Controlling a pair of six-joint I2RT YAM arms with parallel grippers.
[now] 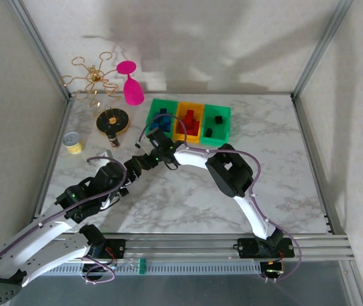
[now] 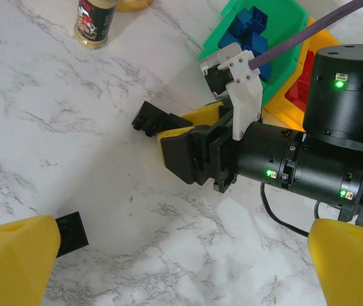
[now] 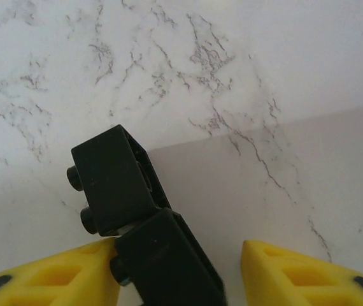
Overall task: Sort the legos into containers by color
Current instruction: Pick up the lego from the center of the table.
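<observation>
Left jaws stand wide open and empty over the bench point(image 2: 54, 140), a loose black lego point(image 2: 72, 233) just beside one pad. Farther out, the right jaws straddle a black lego piece point(image 3: 114, 185), one pad touching it, the other apart: no grip yet. Closing off-centre could twist it loose short of the containers point(image 1: 158, 102) beyond.

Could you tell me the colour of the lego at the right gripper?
Black; the lego shows best in right wrist view.
</observation>
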